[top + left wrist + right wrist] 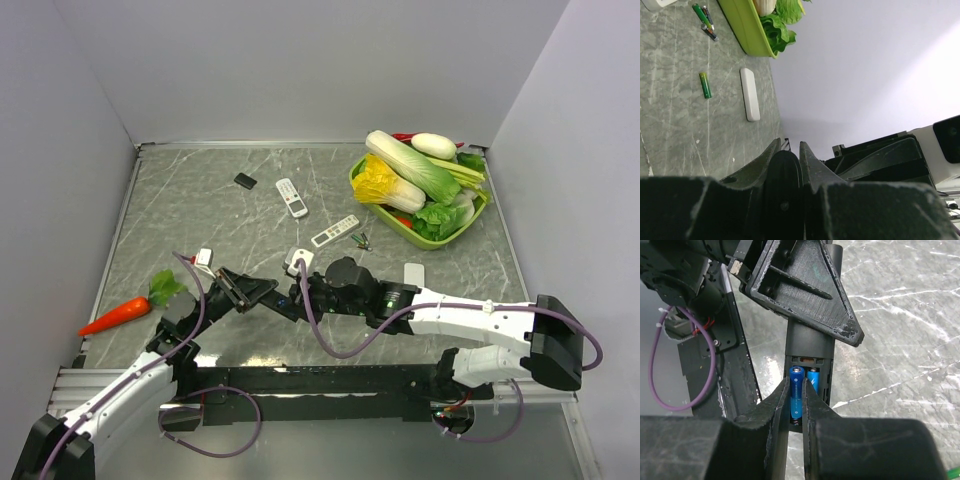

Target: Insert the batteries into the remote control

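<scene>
Remote control (810, 342) gripped by left jaws; compartment (826, 385) holds blue battery (813, 379), right jaws pinch second battery (796, 395)

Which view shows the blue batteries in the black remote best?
Right wrist: two blue cylinder batteries show in the black plastic remote's open bay. Top view: they are just small blue spots between the grippers. Left wrist: only the remote itself.

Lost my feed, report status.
Left tool shut on remote. Right tool shut on blue battery at open bay, second cell inside. Nothing blocking.
</scene>
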`<state>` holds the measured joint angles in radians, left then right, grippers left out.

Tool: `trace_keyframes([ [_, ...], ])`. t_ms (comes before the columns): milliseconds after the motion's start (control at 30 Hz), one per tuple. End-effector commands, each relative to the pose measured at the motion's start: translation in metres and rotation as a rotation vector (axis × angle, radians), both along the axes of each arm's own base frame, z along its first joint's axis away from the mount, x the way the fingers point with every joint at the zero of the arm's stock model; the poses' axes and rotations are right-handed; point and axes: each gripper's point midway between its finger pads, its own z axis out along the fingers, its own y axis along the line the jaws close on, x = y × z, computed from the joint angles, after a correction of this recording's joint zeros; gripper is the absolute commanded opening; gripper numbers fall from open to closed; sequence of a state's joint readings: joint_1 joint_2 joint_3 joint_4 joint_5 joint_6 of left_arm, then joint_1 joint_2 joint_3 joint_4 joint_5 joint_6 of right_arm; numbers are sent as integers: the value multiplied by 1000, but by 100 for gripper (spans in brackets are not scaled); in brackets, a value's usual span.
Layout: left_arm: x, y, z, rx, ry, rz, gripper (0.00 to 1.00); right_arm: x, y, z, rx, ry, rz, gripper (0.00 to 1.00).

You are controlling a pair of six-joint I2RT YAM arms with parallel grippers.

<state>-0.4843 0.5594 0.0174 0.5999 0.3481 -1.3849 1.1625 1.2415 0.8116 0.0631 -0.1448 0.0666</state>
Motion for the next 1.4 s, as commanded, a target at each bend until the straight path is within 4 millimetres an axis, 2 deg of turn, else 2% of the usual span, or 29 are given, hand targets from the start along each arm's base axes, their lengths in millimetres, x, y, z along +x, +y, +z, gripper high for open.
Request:
trace_keyframes([
  [0, -2, 2, -1, -23, -4, 4, 1, -2, 2, -3, -34, -14, 18, 0],
  [67, -2, 2, 0, -22, -9, 5, 1, 0, 2, -3, -50, -16, 8, 2],
  [133, -3, 2, 0, -15, -17, 4, 1, 0, -2, -12, -96, -3, 3, 5],
  [200, -3, 2, -1, -7, -17, 4, 1, 0, -2, -13, -107, 1, 4, 12],
  [333, -3, 2, -4, 10, -24, 1, 1, 0, -1, -7, -101, 1, -1, 24],
  [400, -4, 1, -6, 17, -24, -5, 1, 1, -1, -4, -99, -2, -9, 27],
  [433, -2, 0, 4, 12, -46, -5, 1, 1, -1, -3, -100, -3, -8, 29],
  [567, -3, 0, 4, 16, -50, -9, 1, 4, 1, 4, -91, -10, -14, 34],
  [633, -3, 0, 4, 16, -51, -10, 1, 3, 1, 6, -91, -10, -12, 35],
  [800, -4, -1, 4, 30, -53, -14, 1, 1, 2, 26, -47, -24, -5, 35],
  [867, -3, -1, 2, 37, -51, -14, 1, 2, 3, 37, -31, -36, 1, 33],
  [1000, -3, -1, 1, 35, -46, -16, 1, 3, 8, 43, -48, -40, 13, 30],
  [1367, -3, -2, 4, 32, -43, -18, 1, 7, 22, 27, -138, 8, 20, 24],
])
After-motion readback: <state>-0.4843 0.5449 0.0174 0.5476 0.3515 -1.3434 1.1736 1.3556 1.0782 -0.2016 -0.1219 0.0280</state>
